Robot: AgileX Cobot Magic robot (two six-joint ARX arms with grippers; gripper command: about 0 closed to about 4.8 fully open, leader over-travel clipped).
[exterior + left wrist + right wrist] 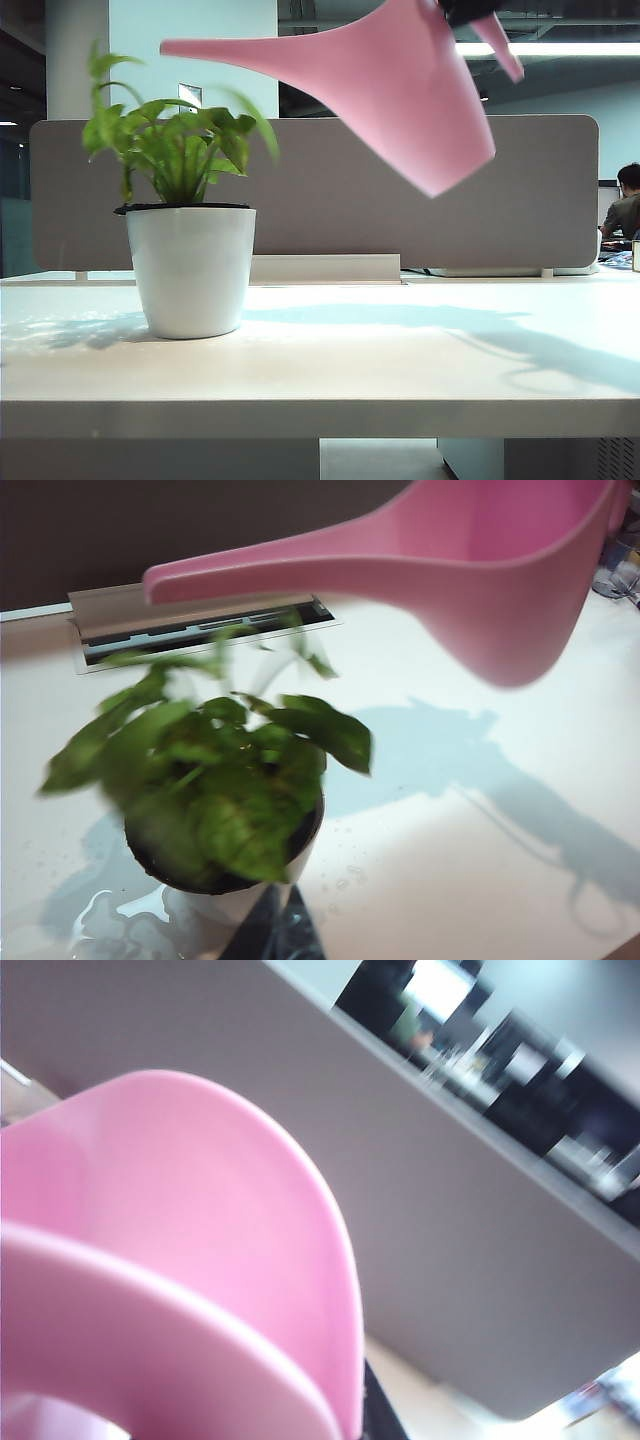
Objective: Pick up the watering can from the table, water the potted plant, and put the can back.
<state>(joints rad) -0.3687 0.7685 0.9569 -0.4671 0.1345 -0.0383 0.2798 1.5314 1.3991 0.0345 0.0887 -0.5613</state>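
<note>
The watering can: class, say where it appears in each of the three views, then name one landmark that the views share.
Exterior view: watering can in the air at upper centre-right, spout reaching left above the potted plant.
Left wrist view: can along the top, above the plant.
Right wrist view: can fills the near side.
Shared landmark: the grey partition panel.

**Behind and around the desk**

A wide grey fabric partition panel (330, 200) with rounded corners stands along the back edge. At its foot lies a pale metal cable-slot cover (200, 625). A seated person (625, 205) shows past its right end. A small water puddle (110, 920) glistens.
</note>
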